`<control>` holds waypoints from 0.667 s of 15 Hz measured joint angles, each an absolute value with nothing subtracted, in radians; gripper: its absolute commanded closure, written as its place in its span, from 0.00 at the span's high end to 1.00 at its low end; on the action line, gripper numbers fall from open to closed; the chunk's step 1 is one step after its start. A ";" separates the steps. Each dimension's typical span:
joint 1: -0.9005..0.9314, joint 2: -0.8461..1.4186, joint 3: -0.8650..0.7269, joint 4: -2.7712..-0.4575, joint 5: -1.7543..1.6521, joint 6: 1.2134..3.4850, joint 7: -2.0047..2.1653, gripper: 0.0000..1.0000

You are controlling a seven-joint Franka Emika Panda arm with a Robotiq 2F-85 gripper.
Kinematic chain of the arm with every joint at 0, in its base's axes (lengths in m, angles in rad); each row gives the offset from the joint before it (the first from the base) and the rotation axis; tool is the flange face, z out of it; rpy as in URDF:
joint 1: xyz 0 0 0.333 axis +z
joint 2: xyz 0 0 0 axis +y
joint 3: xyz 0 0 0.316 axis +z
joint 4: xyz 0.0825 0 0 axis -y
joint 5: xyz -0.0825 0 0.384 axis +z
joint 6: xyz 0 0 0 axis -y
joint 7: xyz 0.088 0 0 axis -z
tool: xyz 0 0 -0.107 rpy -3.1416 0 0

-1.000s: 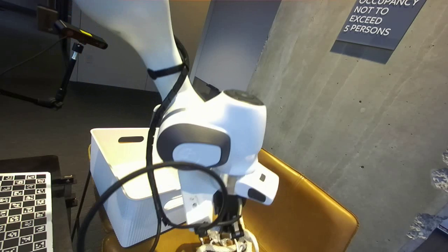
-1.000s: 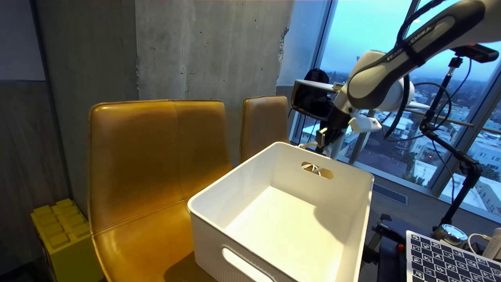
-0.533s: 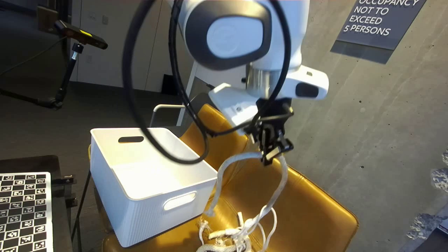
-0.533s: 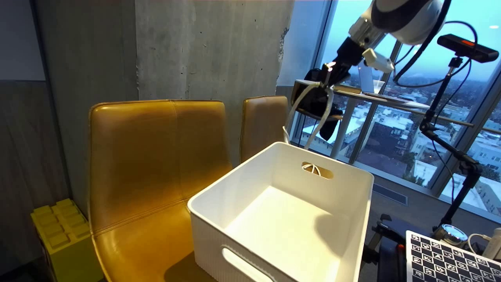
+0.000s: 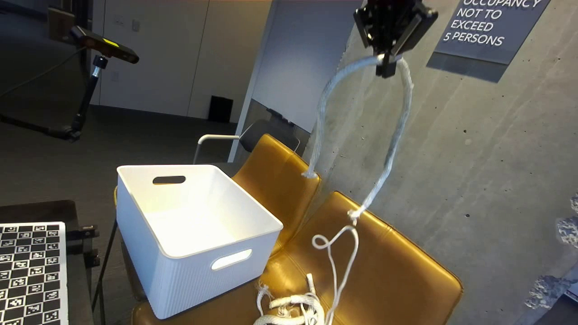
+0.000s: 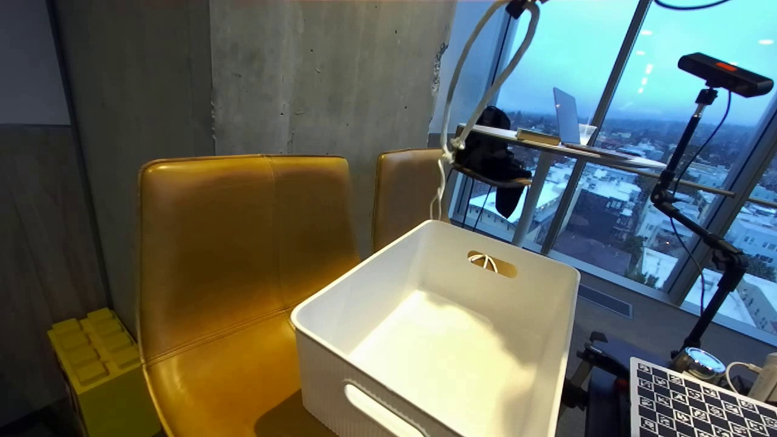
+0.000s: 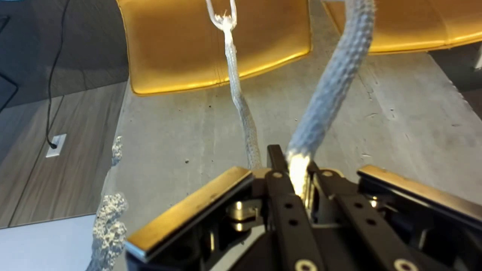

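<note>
A thick white rope [image 5: 398,135] hangs folded over my gripper [image 5: 389,61], which is shut on it high above the chairs. One end of the rope dangles free; the other carries a thin knotted cord [image 5: 333,271] running down to the seat. More white rope [image 5: 293,318] lies in a pile there, partly cut off by the frame. In the wrist view the rope [image 7: 331,86] is pinched between the fingertips of the gripper [image 7: 293,162]. Only the tip of the gripper [image 6: 521,7] shows at the top edge in an exterior view, with the rope [image 6: 505,76] looping below.
A white box [image 6: 346,376], with nothing inside, stands across the tan chairs [image 5: 388,266]. A concrete wall [image 5: 451,149] rises behind them. Camera stands [image 6: 689,139] and a patterned board [image 5: 31,275] are beside the box. A yellow block [image 6: 109,376] stands near the chair.
My gripper has risen from low beside the box to high above the chairs. The rope has come up with it, its cord drawn out of the pile. The box has not moved.
</note>
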State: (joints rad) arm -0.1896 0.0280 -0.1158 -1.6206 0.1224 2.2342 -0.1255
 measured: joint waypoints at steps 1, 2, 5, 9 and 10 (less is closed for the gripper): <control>-0.183 0.027 -0.116 -1.578 0.119 2.194 -0.122 0.03; -0.179 0.028 -0.116 -1.549 0.116 2.166 -0.122 0.03; -0.178 0.036 -0.117 -1.522 0.103 2.132 -0.123 0.03; -0.169 0.039 -0.114 -1.525 0.103 2.101 -0.124 0.03; -0.161 0.035 -0.111 -1.530 0.103 2.095 -0.124 0.03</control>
State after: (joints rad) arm -0.1607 0.0347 -0.1110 -1.5304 0.1027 2.0951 -0.1244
